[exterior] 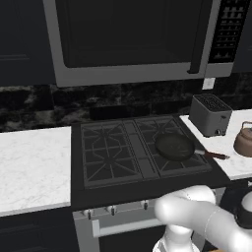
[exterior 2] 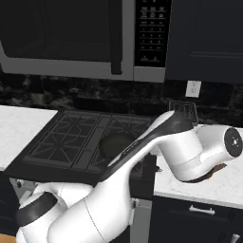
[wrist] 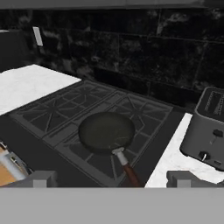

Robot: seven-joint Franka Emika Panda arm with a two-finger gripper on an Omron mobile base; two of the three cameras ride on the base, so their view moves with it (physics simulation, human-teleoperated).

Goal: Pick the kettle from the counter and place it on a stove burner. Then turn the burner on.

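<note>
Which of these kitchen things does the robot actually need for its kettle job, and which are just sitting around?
Needed:
- kettle, on the counter right of the cooktop
- stove burner, bare grate
- gripper, jaws open, holding nothing

Just lying about:
- frying pan, on a right-hand burner
- toaster
- microwave overhead

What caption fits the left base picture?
Kettle waits on counter beside toaster; pan sits on stove.

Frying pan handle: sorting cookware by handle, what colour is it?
Reddish-brown, with a short silver neck at the black frying pan; the handle is clearest in the hand view.
</note>
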